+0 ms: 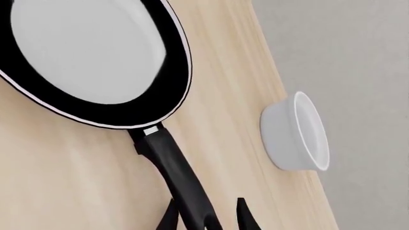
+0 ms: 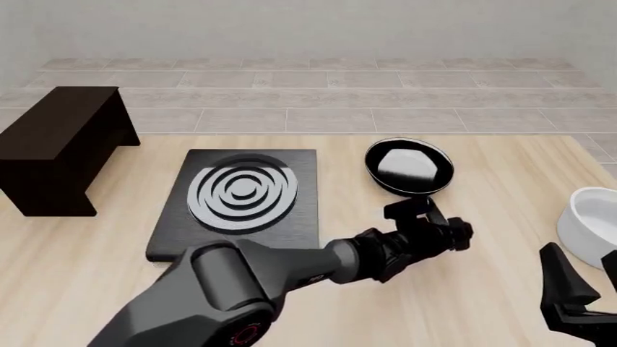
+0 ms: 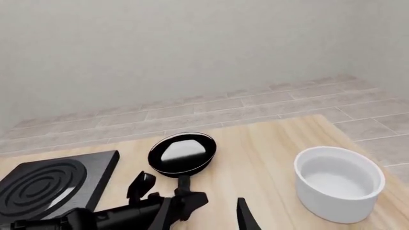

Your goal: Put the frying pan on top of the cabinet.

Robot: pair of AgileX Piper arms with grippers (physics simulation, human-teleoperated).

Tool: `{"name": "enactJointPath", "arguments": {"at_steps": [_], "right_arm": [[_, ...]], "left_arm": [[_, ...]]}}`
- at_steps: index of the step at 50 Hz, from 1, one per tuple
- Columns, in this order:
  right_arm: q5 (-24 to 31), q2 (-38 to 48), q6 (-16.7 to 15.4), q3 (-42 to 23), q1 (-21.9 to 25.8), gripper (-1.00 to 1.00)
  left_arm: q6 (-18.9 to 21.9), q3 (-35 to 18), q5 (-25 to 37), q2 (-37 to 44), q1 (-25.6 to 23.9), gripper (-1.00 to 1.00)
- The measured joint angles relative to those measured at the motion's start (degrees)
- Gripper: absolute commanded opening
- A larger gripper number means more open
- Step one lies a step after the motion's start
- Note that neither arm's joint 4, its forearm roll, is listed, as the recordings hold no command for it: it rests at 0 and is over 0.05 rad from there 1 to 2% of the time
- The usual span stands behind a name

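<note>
Your left gripper (image 1: 206,215), fingers spread astride the handle, not yet pinching, sits w/ the glossy black round frying pan (image 2: 409,167) centre-right; dark brown wooden cabinet (image 2: 60,144) upper left. Far-end grip risks pan drooping, twisting.

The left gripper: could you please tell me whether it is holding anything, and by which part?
The left gripper has its jaws astride the long black handle of the glossy black frying pan; whether they are clamped cannot be told.

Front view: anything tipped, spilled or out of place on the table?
Nothing stands out. The glossy black frying pan, black stove plate with grey rings, white bowl and dark wooden cabinet all sit flat and upright; no spills or damage visible.
</note>
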Motion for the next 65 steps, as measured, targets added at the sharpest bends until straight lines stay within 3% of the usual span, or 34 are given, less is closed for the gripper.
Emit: {"name": "enactJointPath", "arguments": {"at_steps": [28,29,48,65], "right_arm": [[-1.02,1.24,0.6,0.04,-0.08,1.0],[-1.01,1.23,0.6,0.04,-0.08,1.0],[-0.87,1.14,0.67,0.04,-0.2,1.0],[-1.32,1.6,0.45,0.04,-0.11,1.0]], "left_arm": [[-3.75,-7.36,3.65,3.39,1.3,1.0],[-3.91,-7.5,3.72,3.44,1.35,-1.0],[-5.64,-8.01,3.69,3.36,2.43,-1.0],[0.11,-0.98,0.87,-0.09,4.74,-1.0]]}}
